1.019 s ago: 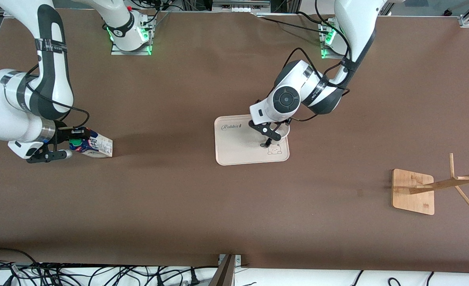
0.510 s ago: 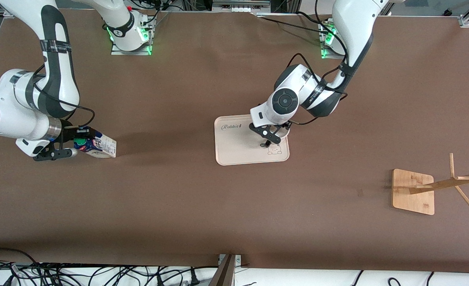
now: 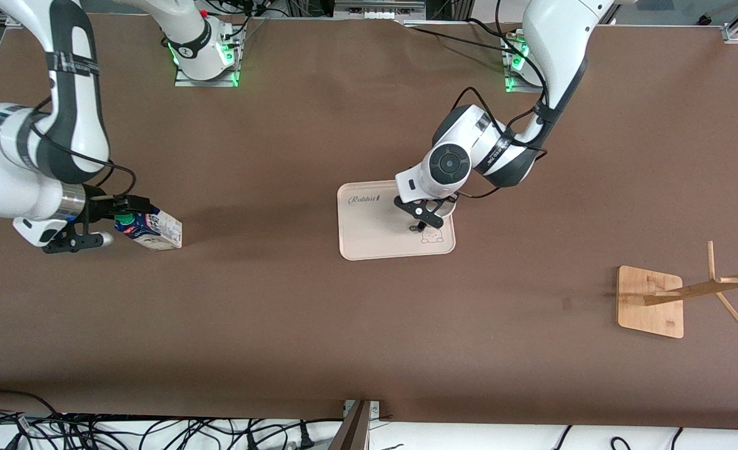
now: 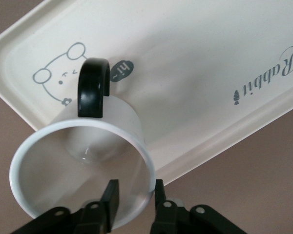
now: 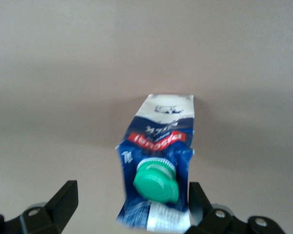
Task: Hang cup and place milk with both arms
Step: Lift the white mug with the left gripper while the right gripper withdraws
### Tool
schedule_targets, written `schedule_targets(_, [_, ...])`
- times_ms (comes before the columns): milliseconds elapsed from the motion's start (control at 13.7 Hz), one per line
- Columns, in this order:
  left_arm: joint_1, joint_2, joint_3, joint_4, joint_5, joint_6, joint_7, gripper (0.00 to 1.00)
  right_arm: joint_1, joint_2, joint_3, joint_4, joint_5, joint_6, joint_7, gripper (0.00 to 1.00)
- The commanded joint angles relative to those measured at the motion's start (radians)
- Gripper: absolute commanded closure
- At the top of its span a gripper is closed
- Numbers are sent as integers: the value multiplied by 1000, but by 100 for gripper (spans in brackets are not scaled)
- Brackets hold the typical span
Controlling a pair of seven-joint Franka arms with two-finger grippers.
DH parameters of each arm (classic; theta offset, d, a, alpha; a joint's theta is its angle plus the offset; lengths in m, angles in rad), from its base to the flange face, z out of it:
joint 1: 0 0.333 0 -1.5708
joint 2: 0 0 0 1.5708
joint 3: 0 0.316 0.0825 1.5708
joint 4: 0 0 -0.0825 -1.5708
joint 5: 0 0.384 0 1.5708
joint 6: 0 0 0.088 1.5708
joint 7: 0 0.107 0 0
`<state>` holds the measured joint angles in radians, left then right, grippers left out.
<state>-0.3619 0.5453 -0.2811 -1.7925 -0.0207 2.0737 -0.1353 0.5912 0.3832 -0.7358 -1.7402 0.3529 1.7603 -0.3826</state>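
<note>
While fingers on cup rim, milk unheld.

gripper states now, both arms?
Left tool: shut on the cup rim, over the tray.
Right tool: open, fingers either side of the milk, not yet clamped.

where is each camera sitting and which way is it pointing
Front view: high across the table, facing both arms' bases; shows the left gripper over the tray, the right gripper at the milk, and a wooden rack.
Left wrist view: on the left arm's wrist, looking down its fingers pinching the cup rim.
Right wrist view: on the right wrist, facing the milk between open fingers.
Shared: front and left wrist both show the tray.
</note>
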Motion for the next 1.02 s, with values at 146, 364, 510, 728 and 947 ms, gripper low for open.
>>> schedule_targets(146, [43, -25, 5, 94, 16, -141, 2, 100, -16, -14, -46, 261, -43, -313, 4, 0])
schedule_targets(364, [113, -28, 3, 215, 16, -294, 6, 100, -19, -14, -77, 376, -66, -409, 1, 0])
schedule_targets(510, [222, -68, 0, 292, -13, -400, 6, 100, -19, -15, -102, 407, -65, -420, -7, 0])
schedule_targets(728, [369, -107, -4, 408, -4, -525, 20, 100, -21, -23, -112, 416, -58, -423, -10, 0])
schedule_targets(947, [432, -104, 17, 594, 4, -739, 31, 100, -22, -49, -74, 421, -72, -423, 2, 0])
